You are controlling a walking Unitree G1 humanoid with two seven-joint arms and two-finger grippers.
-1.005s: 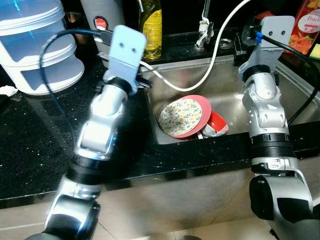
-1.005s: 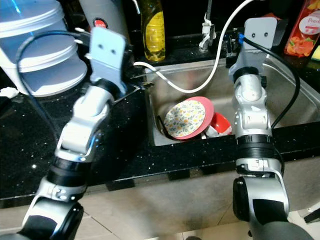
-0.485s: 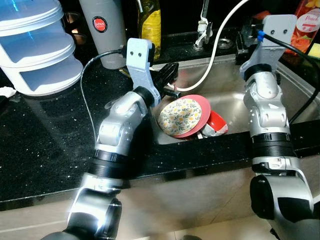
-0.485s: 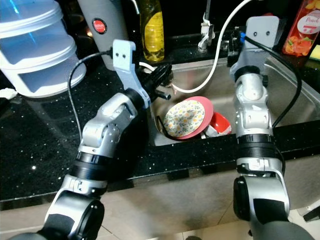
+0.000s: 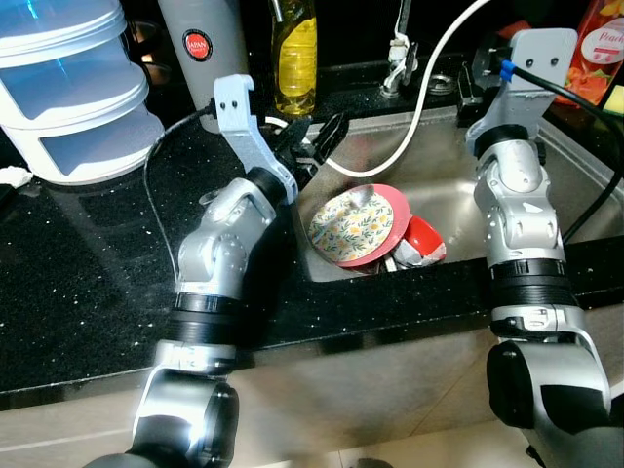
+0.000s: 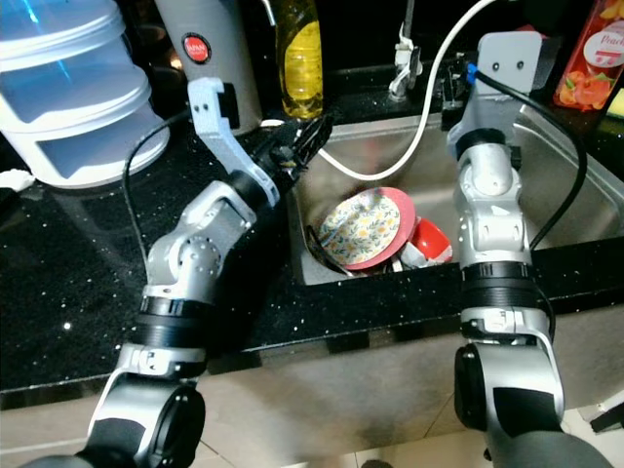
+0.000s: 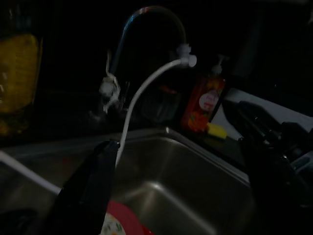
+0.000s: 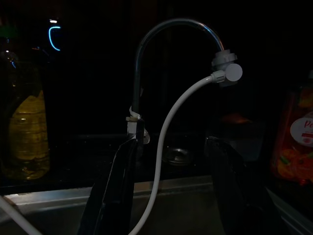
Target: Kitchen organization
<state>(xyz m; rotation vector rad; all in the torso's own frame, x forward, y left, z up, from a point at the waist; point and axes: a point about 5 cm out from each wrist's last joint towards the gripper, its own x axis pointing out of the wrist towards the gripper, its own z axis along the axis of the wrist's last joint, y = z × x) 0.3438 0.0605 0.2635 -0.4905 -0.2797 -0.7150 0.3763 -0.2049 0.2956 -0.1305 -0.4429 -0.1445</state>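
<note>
The steel sink (image 5: 458, 185) sits sunk into the black speckled table (image 5: 78, 263), and everything here is easiest placed from it. Down in the sink's near left part a pink-rimmed plate with a yellow flower pattern (image 5: 355, 225) leans tilted, and a red-and-white bowl (image 5: 421, 242) lies just beside it, touching its edge on the side toward the right arm.

The left gripper (image 5: 314, 142) hangs over the sink's left rim, above and behind the plate — its two black fingers (image 7: 87, 186) are spread wide with nothing between them. The right gripper (image 8: 171, 186) is up at the sink's back edge near the tap (image 8: 161, 54), fingers also held apart and empty; in its wrist view they frame the white hose (image 5: 419, 107) that runs from the tap's spout down into the sink.

Behind the sink's back left corner stands a bottle of yellow liquid (image 5: 296, 54). Left of that, a grey canister with a red label (image 5: 200, 49), and farther left on the table a white stacked container (image 5: 68, 93). At the sink's back right corner — a bottle with an orange fruit label (image 5: 597, 49).
</note>
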